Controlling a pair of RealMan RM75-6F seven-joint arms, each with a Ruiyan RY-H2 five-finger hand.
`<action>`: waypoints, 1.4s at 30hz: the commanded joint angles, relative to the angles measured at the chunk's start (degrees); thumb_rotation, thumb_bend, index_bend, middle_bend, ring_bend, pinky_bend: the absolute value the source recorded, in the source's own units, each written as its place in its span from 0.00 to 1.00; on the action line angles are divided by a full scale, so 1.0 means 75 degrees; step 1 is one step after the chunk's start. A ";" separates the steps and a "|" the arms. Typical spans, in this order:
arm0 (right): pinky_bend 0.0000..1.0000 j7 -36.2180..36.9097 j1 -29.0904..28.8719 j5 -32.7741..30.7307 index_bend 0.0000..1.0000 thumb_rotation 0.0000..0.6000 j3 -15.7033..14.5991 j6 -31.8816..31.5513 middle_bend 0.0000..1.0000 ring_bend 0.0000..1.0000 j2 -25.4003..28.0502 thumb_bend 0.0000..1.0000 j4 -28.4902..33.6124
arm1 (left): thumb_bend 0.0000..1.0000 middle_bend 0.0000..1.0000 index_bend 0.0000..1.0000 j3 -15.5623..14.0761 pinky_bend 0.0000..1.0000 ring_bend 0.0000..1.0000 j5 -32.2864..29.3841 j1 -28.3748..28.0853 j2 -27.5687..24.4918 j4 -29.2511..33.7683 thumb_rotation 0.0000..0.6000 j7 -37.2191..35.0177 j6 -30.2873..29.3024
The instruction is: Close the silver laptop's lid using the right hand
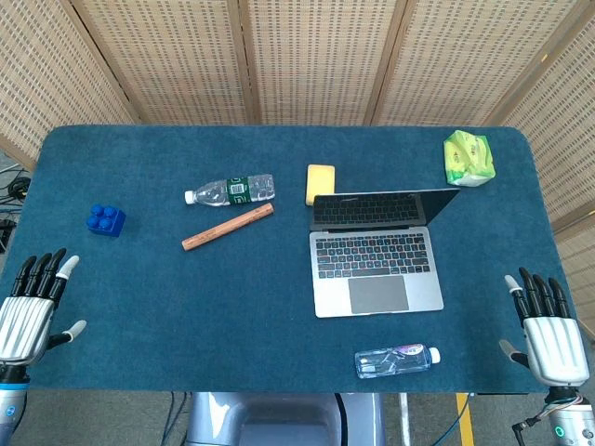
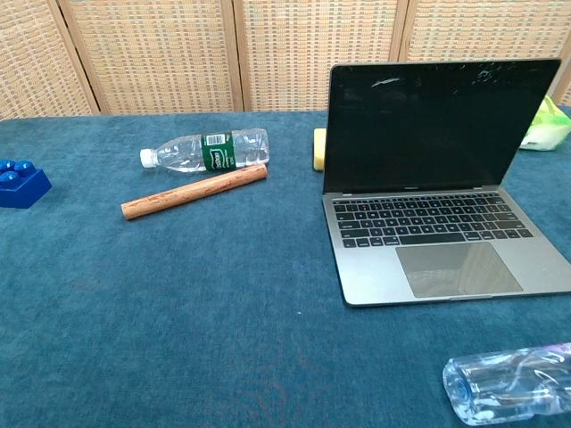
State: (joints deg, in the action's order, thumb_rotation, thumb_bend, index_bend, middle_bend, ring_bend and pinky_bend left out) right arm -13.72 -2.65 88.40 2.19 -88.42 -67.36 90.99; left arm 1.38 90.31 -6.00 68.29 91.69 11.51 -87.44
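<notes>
The silver laptop (image 1: 375,269) stands open right of the table's middle, its dark screen (image 2: 437,120) upright and its keyboard (image 2: 426,220) facing me. My right hand (image 1: 548,330) hovers over the table's front right corner, fingers apart and holding nothing, well to the right of the laptop. At the front left edge my left hand (image 1: 30,308) hovers open and holds nothing too. Neither hand appears in the chest view.
A clear bottle (image 1: 397,360) lies in front of the laptop. Behind it sit a yellow sponge (image 1: 320,183) and a green packet (image 1: 469,158). To the left lie a water bottle (image 1: 231,190), a wooden rod (image 1: 227,227) and a blue block (image 1: 106,220).
</notes>
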 commanded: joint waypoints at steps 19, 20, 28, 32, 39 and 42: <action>0.00 0.0024 0.0024 0.0076 0.00 1.00 0.0013 -0.0035 0.00 0.00 0.0006 0.00 0.0029 | 0.06 0.00 0.00 -0.0005 0.00 0.00 -0.0002 -0.0012 -0.0011 -0.0013 1.00 -0.0058 0.0039; 0.00 0.0019 0.0024 0.0078 0.00 1.00 0.0009 -0.0027 0.00 0.00 0.0004 0.00 0.0029 | 0.06 0.00 0.00 -0.0004 0.00 0.00 0.0003 -0.0010 -0.0012 -0.0009 1.00 -0.0058 0.0029; 0.00 0.0063 0.0034 0.0081 0.00 1.00 0.0015 -0.0026 0.00 0.00 0.0010 0.00 0.0005 | 0.06 0.00 0.00 -0.0012 0.00 0.00 0.0030 0.0011 -0.0022 0.0027 1.00 -0.0010 -0.0014; 0.00 0.0063 0.0035 0.0074 0.00 1.00 0.0018 -0.0012 0.00 0.00 0.0005 0.00 -0.0008 | 0.06 0.00 0.00 -0.0017 0.00 0.00 0.0032 0.0017 -0.0025 0.0030 1.00 0.0002 -0.0017; 0.00 0.0046 0.0019 0.0118 0.00 1.00 0.0015 0.0005 0.00 0.00 -0.0014 0.00 0.0005 | 0.06 0.00 0.00 -0.0003 0.00 0.00 0.0024 0.0029 -0.0043 0.0045 1.00 -0.0019 -0.0044; 0.00 0.0106 0.0009 0.0177 0.00 1.00 0.0038 -0.0051 0.00 0.00 -0.0031 0.00 0.0012 | 0.06 0.00 0.00 0.0000 0.00 0.00 0.0033 0.0039 -0.0056 0.0058 1.00 -0.0031 -0.0070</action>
State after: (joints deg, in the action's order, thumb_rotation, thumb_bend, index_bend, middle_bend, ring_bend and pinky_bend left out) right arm -13.09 -2.55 89.57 2.42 -88.66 -67.54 91.05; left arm 1.38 90.54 -5.73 67.89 92.10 11.31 -87.93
